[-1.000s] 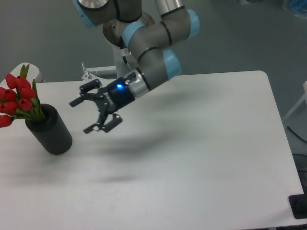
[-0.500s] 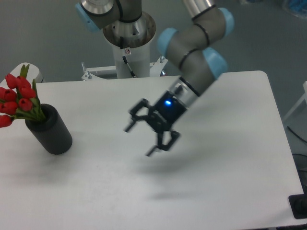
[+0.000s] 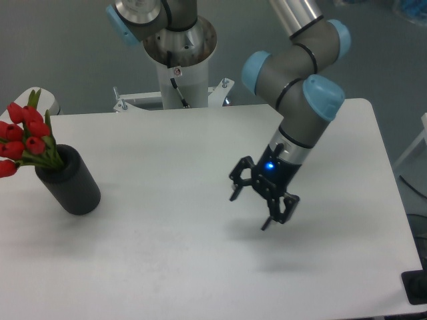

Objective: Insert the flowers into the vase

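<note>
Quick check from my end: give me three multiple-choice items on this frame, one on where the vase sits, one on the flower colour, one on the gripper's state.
1. Where does the vase stand?
A. near the table's left edge
B. at the table's centre
C. at the far right corner

2. What colour are the buds of the flowers?
A. yellow
B. red
C. white

3. What state is the gripper in?
A. shut on the flowers
B. shut on nothing
C. open and empty

Answers:
1. A: the black cylinder sits close to the left edge of the white table.
2. B: the tulip buds above the vase mouth are red.
3. C: the fingers are spread above the table, with nothing between them.
</note>
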